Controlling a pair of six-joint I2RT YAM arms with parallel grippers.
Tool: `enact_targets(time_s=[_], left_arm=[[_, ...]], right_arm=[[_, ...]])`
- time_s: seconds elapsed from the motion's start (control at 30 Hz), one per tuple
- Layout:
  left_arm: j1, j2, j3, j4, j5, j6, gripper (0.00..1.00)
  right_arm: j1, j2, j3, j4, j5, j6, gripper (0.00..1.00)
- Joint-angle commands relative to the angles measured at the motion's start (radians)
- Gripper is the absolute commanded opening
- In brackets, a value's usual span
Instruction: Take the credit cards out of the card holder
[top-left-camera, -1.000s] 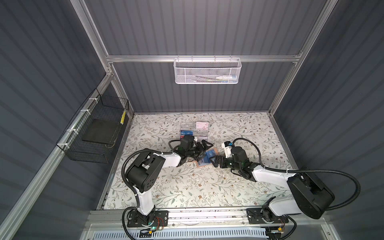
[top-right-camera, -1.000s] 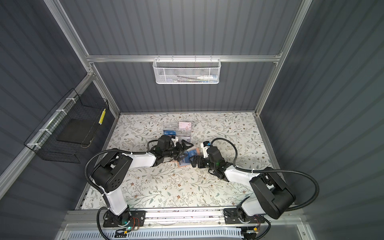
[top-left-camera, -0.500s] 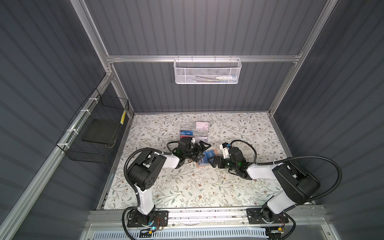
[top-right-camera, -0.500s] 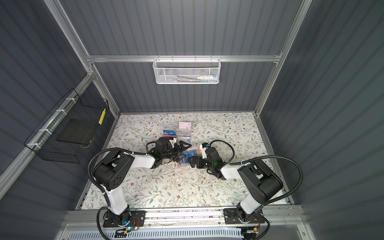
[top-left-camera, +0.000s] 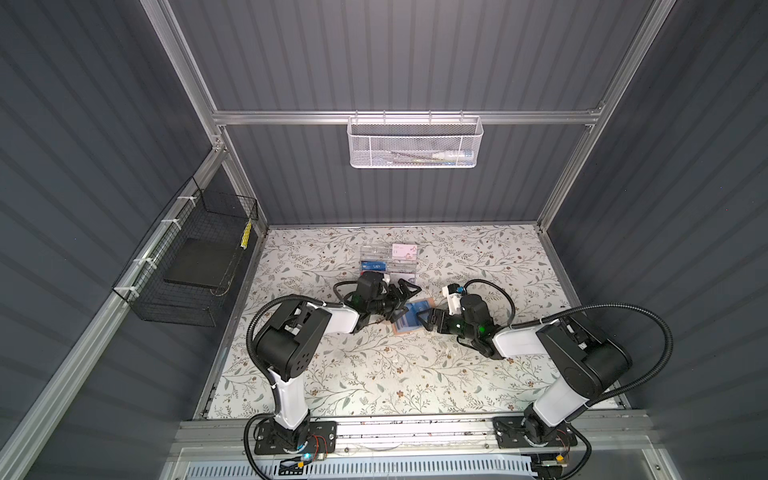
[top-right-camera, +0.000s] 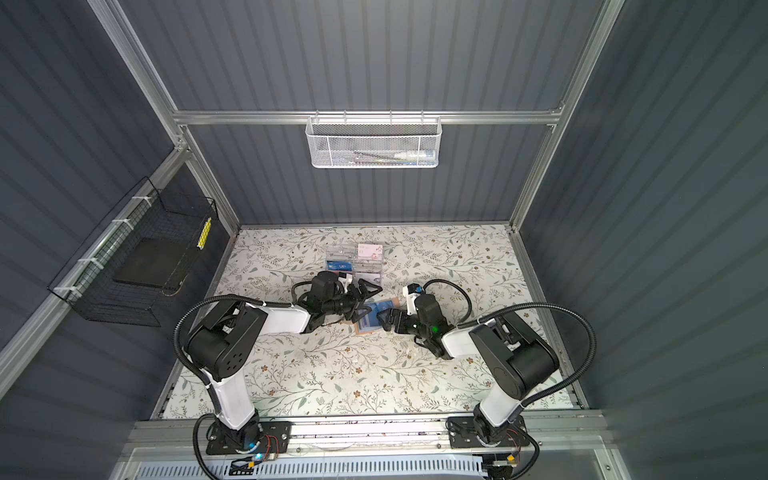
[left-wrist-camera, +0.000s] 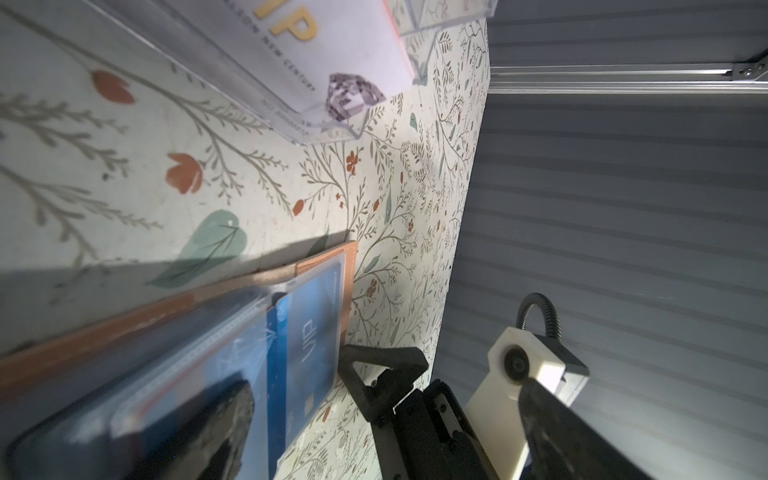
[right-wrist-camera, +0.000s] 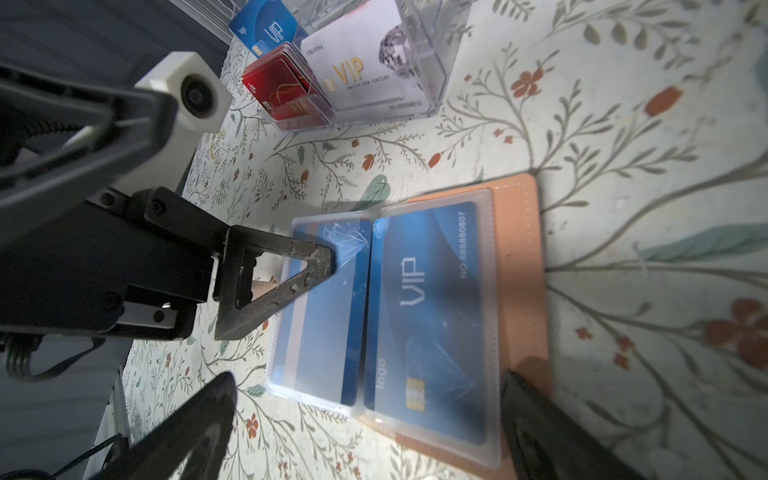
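The tan card holder (top-left-camera: 400, 332) (top-right-camera: 362, 331) (right-wrist-camera: 519, 249) lies open on the floral table, its clear sleeves up. Blue credit cards with "VIP" lettering (right-wrist-camera: 424, 299) (left-wrist-camera: 309, 332) sit inside the sleeves, a second one (right-wrist-camera: 328, 299) on the facing page. My left gripper (top-left-camera: 405, 303) (top-right-camera: 368, 300) is open; one of its fingers (right-wrist-camera: 291, 270) has its tip on or just over the left sleeve page. My right gripper (top-left-camera: 426, 318) (top-right-camera: 384, 318) (right-wrist-camera: 365, 415) is open, and its fingers (right-wrist-camera: 540, 415) straddle the holder's near end with nothing held.
A clear acrylic box (top-left-camera: 388, 262) (right-wrist-camera: 374, 70) with blue, red and white cards stands just behind the holder. A white mesh basket (top-left-camera: 414, 141) hangs on the back wall. A black wire basket (top-left-camera: 191, 266) hangs on the left wall.
The right arm has drawn its elbow inward and its gripper has edged closer to the card holder. The left gripper has shifted slightly. Both stay open.
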Motion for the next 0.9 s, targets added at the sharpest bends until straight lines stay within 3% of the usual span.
enact_targets(time_s=[0.0,0.23,0.43,0.87], left_arm=[[-0.010,0.001,0.037,-0.076,-0.001,0.009,1.00],[-0.016,0.025,0.018,-0.063,-0.001,0.007,1.00],[-0.014,0.019,-0.020,-0.075,0.000,0.032,1.00],[0.028,0.013,-0.113,-0.036,0.018,0.046,1.00]], right_arm=[[-0.004,0.016,-0.019,-0.057,0.007,0.008,0.99],[-0.007,0.011,-0.042,-0.012,-0.006,0.015,0.95],[-0.007,-0.016,-0.013,-0.148,0.054,-0.020,0.92],[-0.007,-0.016,-0.005,-0.119,-0.006,-0.034,0.78]])
